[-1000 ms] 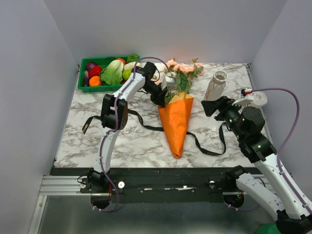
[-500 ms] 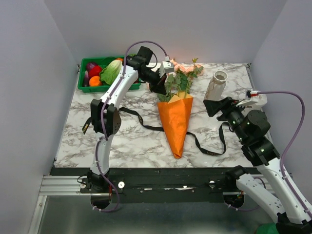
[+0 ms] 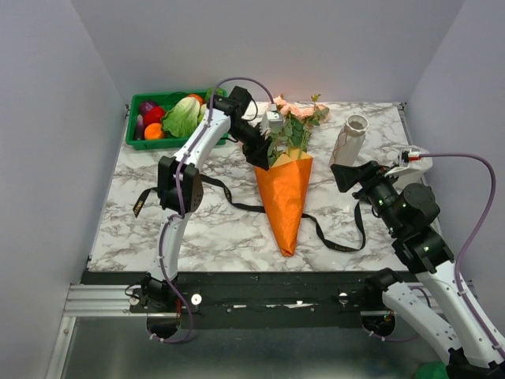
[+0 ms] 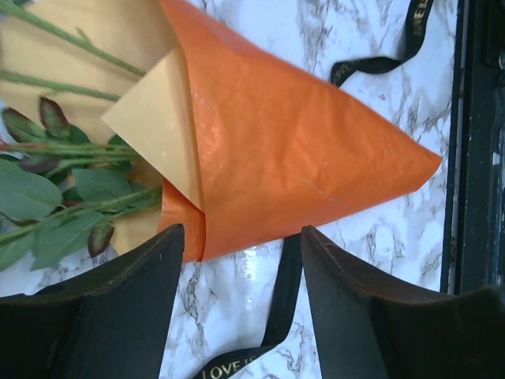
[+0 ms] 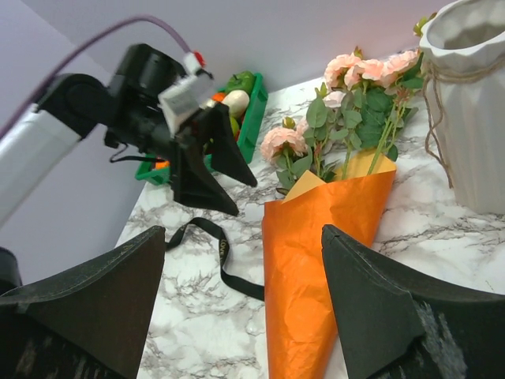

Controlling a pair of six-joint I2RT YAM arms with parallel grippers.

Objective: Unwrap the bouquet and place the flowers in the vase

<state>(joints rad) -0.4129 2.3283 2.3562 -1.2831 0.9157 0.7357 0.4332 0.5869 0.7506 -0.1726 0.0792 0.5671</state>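
Observation:
The bouquet lies in the middle of the table: an orange paper cone [image 3: 286, 193] with its tip toward the near edge. The flowers [image 3: 296, 114], pink roses on green stems, stick out of its far end. A black ribbon [image 3: 225, 195] trails loose under the cone to both sides. My left gripper [image 3: 264, 154] hangs open at the left edge of the cone's mouth, with nothing between its fingers. From the left wrist I see the cone [image 4: 300, 150], the stems [image 4: 71, 197] and the ribbon [image 4: 284, 276]. The vase [image 3: 349, 138] stands right of the roses. My right gripper [image 3: 351, 178] is open just in front of it.
A green basket [image 3: 158, 118] of plastic vegetables sits at the back left corner. In the right wrist view the vase [image 5: 469, 103] stands close at the right, the cone [image 5: 323, 260] lies ahead and the left gripper [image 5: 209, 166] hovers beside the roses [image 5: 355, 71]. Grey walls enclose the table.
The left gripper's jaws have gone from nearly shut to open. It rose from the cone's mouth toward the back, then came partway back down beside it. The right arm barely shifted.

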